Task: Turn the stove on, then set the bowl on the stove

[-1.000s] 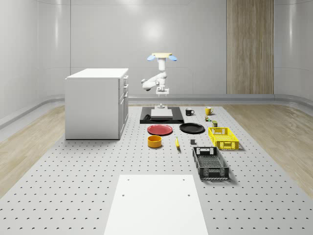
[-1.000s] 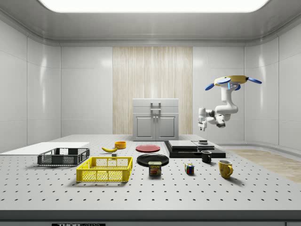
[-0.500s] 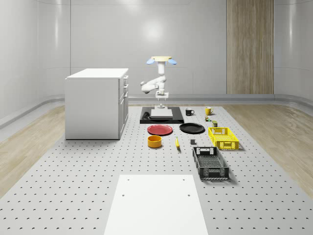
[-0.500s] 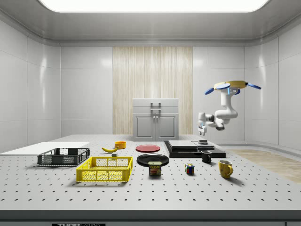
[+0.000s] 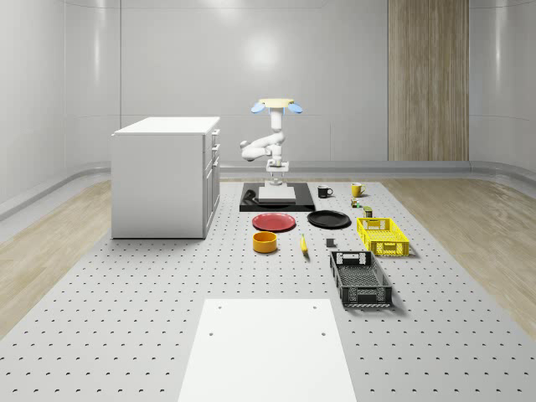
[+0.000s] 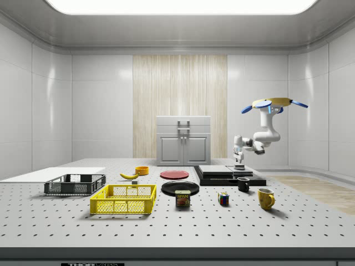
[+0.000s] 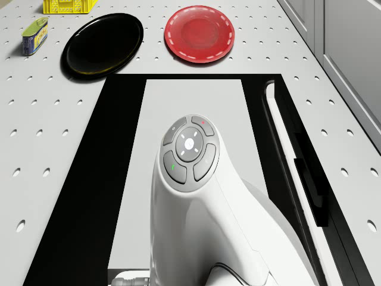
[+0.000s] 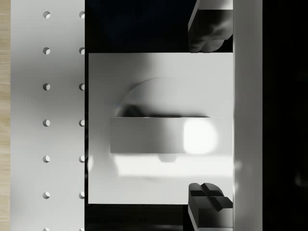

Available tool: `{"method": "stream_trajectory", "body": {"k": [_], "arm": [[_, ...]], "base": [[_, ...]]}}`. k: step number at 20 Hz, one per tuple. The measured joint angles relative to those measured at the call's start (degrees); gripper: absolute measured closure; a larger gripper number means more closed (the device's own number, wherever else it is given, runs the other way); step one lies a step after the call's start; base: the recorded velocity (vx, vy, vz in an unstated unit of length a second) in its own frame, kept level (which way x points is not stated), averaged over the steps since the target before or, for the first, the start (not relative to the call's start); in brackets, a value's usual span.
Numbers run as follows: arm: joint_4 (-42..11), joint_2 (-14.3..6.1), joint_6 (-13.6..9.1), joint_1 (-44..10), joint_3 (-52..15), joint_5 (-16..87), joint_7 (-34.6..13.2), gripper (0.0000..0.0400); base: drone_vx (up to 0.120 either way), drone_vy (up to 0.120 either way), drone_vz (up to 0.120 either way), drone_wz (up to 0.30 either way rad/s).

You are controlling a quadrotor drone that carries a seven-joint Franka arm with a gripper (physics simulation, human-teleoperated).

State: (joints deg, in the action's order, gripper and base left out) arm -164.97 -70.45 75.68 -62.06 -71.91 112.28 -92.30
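Observation:
The stove (image 5: 276, 198) is a black slab with a pale top plate at the table's far end; it also lies in the side view (image 6: 228, 174). The orange bowl (image 5: 265, 242) sits on the table in front of it, near a red plate. My drone (image 5: 276, 105) hovers over the stove's far end, arm bent down. My gripper (image 5: 275, 181) hangs just above the stove's far edge (image 6: 239, 163). In the wrist view the gripper (image 8: 210, 120) is open, one fingertip (image 8: 210, 33) on each side of a round knob with a bar handle (image 8: 159, 134).
A white cabinet (image 5: 163, 176) stands at the whole-scene view's left of the stove. The red plate (image 5: 275, 222), black plate (image 5: 328, 219), banana (image 5: 304, 244), yellow crate (image 5: 383, 234), black crate (image 5: 360, 278) and two mugs (image 5: 324, 192) lie nearby. A white board (image 5: 268, 347) covers the near table.
The drone has sunk a little and the arm has lowered the gripper from well above the stove to just over its far end.

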Motion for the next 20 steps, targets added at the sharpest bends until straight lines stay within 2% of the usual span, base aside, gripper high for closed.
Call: {"method": "stream_trajectory", "body": {"k": [11,20], "arm": [[1.42,-3.31,4.99,-0.34,4.92,4.02,0.23,0.0],[2.89,-4.11,6.48,-2.03,5.14,4.2,-0.19,0.0]], "base": [[0.0,0.0,0.0,0.0],[0.0,0.0,0.0,0.0]]}}
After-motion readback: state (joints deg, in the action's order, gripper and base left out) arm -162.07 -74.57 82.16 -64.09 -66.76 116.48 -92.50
